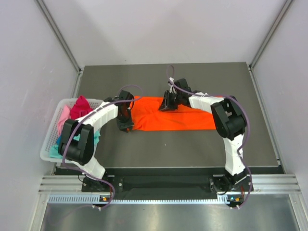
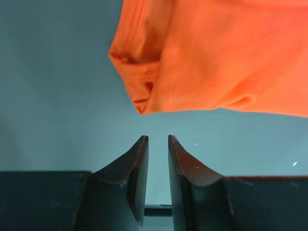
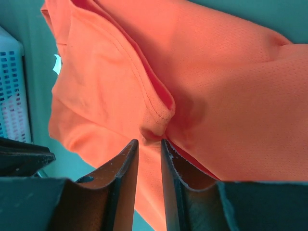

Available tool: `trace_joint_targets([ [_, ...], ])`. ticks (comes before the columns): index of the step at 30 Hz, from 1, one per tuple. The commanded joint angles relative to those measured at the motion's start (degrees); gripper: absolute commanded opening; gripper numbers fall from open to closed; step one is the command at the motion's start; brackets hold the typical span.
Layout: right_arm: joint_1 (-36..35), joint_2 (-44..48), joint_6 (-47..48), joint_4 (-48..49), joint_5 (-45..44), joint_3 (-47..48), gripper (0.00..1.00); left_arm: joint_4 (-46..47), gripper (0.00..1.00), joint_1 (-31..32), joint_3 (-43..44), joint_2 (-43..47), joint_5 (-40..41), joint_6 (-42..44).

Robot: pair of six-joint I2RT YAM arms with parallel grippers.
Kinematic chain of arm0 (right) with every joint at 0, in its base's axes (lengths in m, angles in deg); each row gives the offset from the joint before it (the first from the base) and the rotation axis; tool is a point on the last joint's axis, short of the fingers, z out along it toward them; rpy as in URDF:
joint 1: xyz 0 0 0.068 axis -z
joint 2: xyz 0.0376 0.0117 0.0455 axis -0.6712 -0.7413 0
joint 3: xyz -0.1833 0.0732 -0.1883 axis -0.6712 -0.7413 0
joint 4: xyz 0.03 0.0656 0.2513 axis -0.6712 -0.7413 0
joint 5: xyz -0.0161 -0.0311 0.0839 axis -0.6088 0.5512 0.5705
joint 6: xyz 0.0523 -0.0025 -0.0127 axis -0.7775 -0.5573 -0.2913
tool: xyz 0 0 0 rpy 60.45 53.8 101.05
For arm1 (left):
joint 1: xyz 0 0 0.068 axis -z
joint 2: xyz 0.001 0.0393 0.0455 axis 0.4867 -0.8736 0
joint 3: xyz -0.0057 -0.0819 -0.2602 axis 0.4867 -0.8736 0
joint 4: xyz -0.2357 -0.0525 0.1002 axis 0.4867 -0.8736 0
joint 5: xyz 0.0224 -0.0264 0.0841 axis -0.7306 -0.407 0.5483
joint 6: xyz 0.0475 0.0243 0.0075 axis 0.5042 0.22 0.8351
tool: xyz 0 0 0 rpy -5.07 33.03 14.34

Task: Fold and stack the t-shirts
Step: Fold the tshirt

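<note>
At the left a basket [image 1: 48, 147] holds bunched shirts [image 1: 82, 107]. The left pincer [image 2: 158, 139] hangs just off the left end of the orange shirt [image 1: 178, 120], jaws narrowly spread and empty. The orange shirt lies stretched across the table [image 1: 168, 149]. The right pincer [image 3: 149, 143] sits at a fold near its middle, jaws slightly apart; whether it pinches cloth I cannot tell.

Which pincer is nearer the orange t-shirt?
Right. The right pincer is over the orange t-shirt, cloth at its tips; the left pincer sits just off its left end.
</note>
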Motion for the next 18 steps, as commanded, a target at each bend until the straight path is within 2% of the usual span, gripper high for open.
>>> trace_joint_targets([
  [1,0.14,2.72,1.82,-0.77,-1.34,2.47,0.25,2.95,0.28,-0.1,-2.48,3.51,-2.02,-0.68],
  [8,0.41,10.99,0.68,-7.0,-5.47,0.53,0.27,6.29,0.31,-0.28,-4.33,2.02,0.26,-1.65],
  [14,2.86,19.69,-0.2,-7.89,-6.79,-6.93,0.27,7.35,0.31,-0.54,-3.9,-1.32,3.6,-1.82],
  [18,5.06,25.05,-0.29,-9.56,-8.9,-13.08,0.27,5.77,0.32,-0.54,-3.81,-0.79,9.38,-1.73],
])
